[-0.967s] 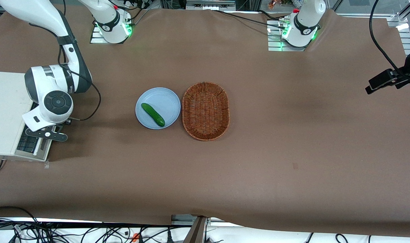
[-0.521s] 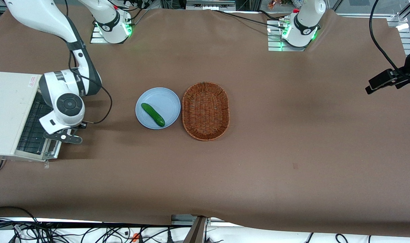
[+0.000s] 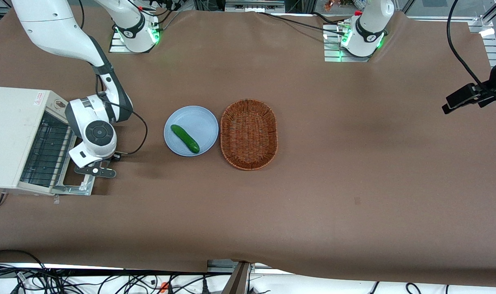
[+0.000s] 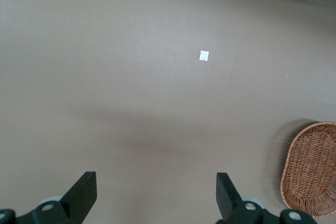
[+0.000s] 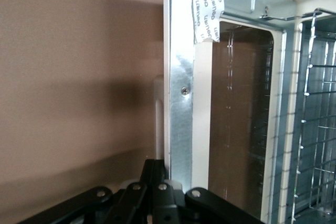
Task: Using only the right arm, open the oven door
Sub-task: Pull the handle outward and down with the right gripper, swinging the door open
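Nearly done: oven door (image 3: 79, 179) swung down almost flat on worktop (image 3: 313, 204) before the oven (rack exposed). Gripper (image 3: 93, 170) at door's handle edge, fingers shut. Left: release.

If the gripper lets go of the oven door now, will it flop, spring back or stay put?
The oven door looks nearly flat, level with the table, so it probably stays put. Its metal frame looks stiff, not floppy. The gripper sits at the door's outer edge; a hinge spring cannot be ruled out.
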Controlling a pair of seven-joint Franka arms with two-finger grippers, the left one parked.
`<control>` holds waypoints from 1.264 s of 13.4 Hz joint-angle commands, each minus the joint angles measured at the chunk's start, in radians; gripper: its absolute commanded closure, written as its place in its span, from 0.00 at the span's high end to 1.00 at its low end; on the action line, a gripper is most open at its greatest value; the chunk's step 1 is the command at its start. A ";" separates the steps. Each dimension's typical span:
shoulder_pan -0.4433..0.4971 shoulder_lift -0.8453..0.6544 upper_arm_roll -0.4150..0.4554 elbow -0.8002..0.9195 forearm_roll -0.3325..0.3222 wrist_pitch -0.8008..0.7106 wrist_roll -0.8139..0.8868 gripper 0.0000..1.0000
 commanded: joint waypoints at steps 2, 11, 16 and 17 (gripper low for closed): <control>-0.016 -0.002 0.029 0.014 0.076 0.009 -0.018 0.00; -0.018 -0.080 0.138 0.136 0.469 -0.232 -0.244 0.00; -0.050 -0.139 0.054 0.377 0.660 -0.535 -0.685 1.00; -0.053 -0.181 0.042 0.393 0.660 -0.563 -0.718 1.00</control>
